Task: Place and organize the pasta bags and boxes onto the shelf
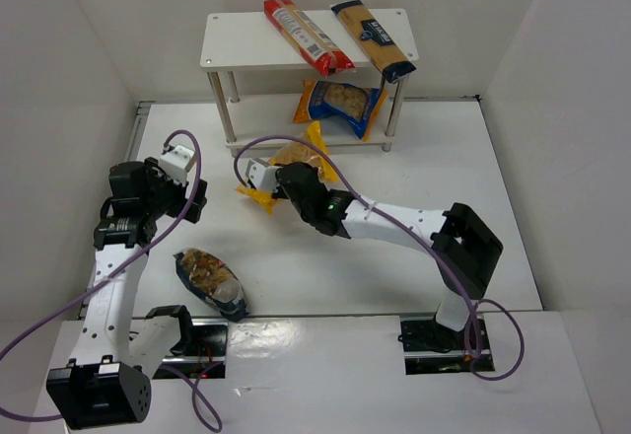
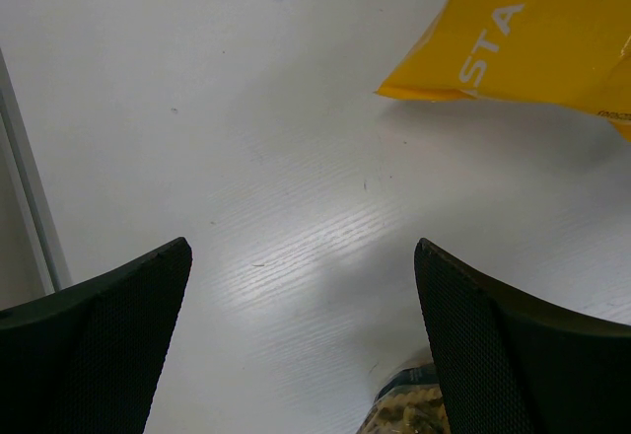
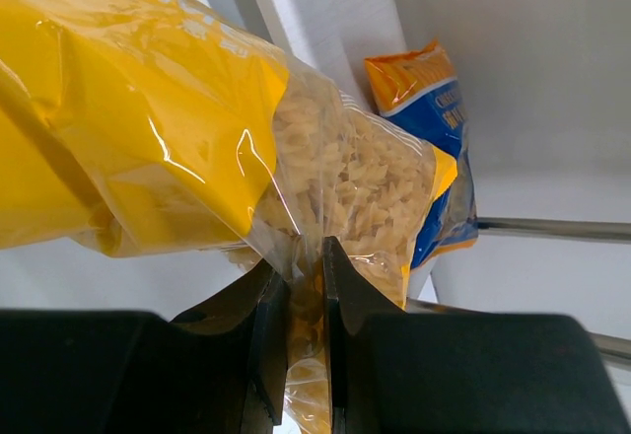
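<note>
My right gripper point(image 1: 286, 176) is shut on the yellow bag with a clear window point(image 1: 293, 161), held in front of the white shelf point(image 1: 237, 39); in the right wrist view its jaws point(image 3: 304, 271) pinch the clear part of that bag point(image 3: 197, 128). The long red pack point(image 1: 307, 35) and the long yellow-navy pack point(image 1: 373, 37) lie on the top board. The blue-yellow bag point(image 1: 342, 106) lies on the lower tier and shows in the right wrist view point(image 3: 434, 138). The dark clear bag of brownish pasta point(image 1: 210, 280) lies on the table. My left gripper point(image 1: 192, 200) is open and empty above the table, left of the yellow bag point(image 2: 532, 39).
White walls enclose the table on the left, back and right. The shelf's round posts point(image 1: 235, 108) stand at the back. A purple cable point(image 1: 187, 148) loops off the left wrist. The right arm's base point(image 1: 418, 336) stands at the front right.
</note>
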Tool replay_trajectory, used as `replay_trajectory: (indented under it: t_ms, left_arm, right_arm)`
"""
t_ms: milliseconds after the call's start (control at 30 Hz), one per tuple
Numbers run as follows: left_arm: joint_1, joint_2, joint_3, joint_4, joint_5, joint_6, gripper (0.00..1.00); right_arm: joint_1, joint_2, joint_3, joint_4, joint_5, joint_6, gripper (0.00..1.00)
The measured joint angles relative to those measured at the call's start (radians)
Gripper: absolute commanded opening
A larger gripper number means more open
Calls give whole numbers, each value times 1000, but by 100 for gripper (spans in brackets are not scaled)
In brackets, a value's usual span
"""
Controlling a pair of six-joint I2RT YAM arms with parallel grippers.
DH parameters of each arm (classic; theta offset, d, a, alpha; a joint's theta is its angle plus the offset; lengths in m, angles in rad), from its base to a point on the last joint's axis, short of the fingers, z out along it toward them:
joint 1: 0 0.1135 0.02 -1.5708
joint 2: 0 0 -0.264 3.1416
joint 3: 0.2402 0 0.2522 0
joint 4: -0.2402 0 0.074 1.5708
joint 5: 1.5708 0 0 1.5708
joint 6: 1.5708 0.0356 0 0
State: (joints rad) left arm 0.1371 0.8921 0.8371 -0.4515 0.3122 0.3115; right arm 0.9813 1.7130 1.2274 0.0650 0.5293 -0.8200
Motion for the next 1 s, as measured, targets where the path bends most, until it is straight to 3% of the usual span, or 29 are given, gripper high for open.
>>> replay_trajectory:
  t_ms: [367,767,1000]
  left_arm:
    - [0,0,0,-1,0,0,99]
    - [2,0,0,-1,-1,0,99]
    - [17,-2,0,-5,-1,0,99]
  right_arm:
    - [-7,75,0,182,62,-95,0]
    - [-134,121,182,113,27,51,0]
    - [-160,148,199,151,37,32,0]
